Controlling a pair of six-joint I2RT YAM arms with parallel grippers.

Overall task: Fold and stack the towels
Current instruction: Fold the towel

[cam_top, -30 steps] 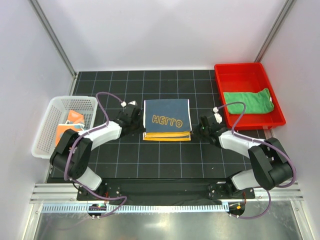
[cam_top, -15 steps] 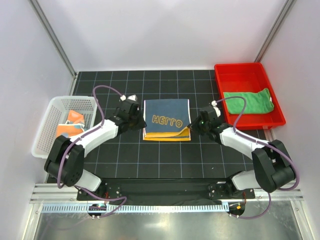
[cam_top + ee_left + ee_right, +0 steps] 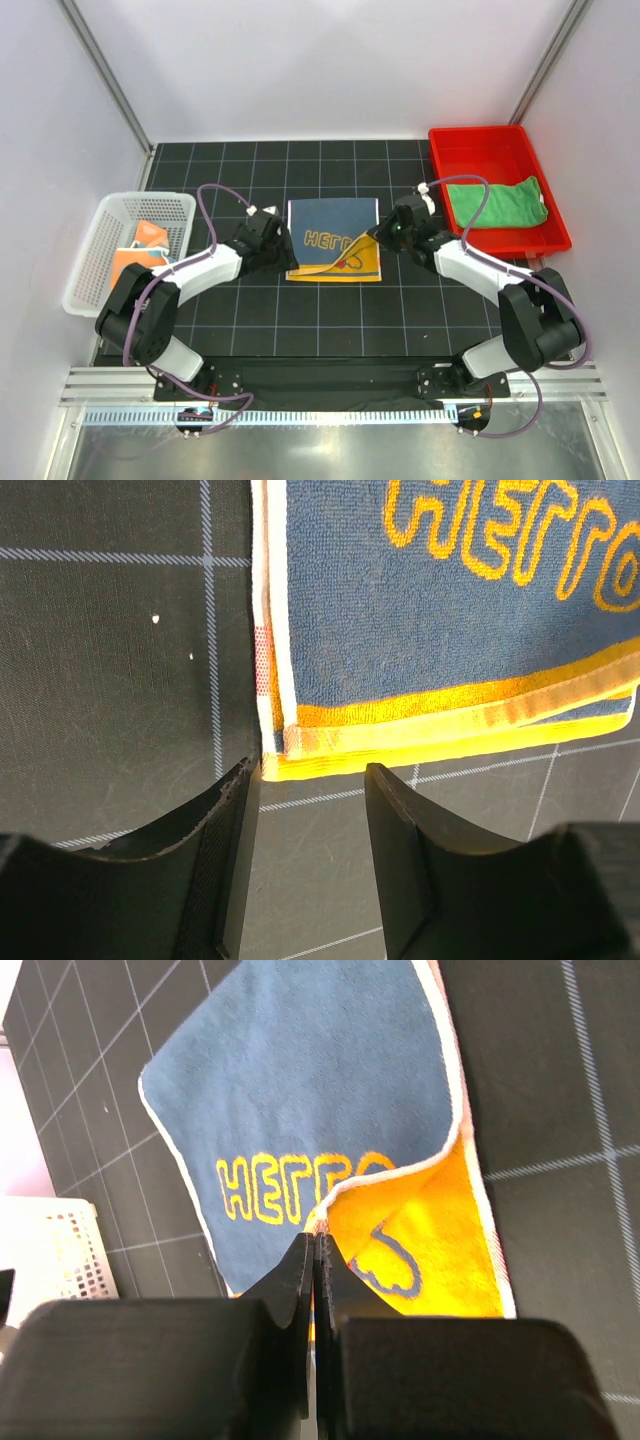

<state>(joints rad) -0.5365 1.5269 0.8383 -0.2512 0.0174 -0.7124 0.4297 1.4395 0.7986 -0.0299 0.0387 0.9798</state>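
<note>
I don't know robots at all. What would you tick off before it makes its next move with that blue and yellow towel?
1. Right gripper shut on the turned-up corner of the blue-and-yellow towel: ok.
2. Left gripper gripping its own corner: not ok; it is open, with the towel's edge just at its fingertips.
3. Rest of that towel lying flat on the table: ok.
4. Green towel out of the way in the red bin: ok.
5. Patterned towel in the white basket folded: cannot tell.

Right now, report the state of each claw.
Left claw: open, empty, at the edge of the blue-and-yellow towel.
Right claw: shut on that towel's lifted corner.
</note>
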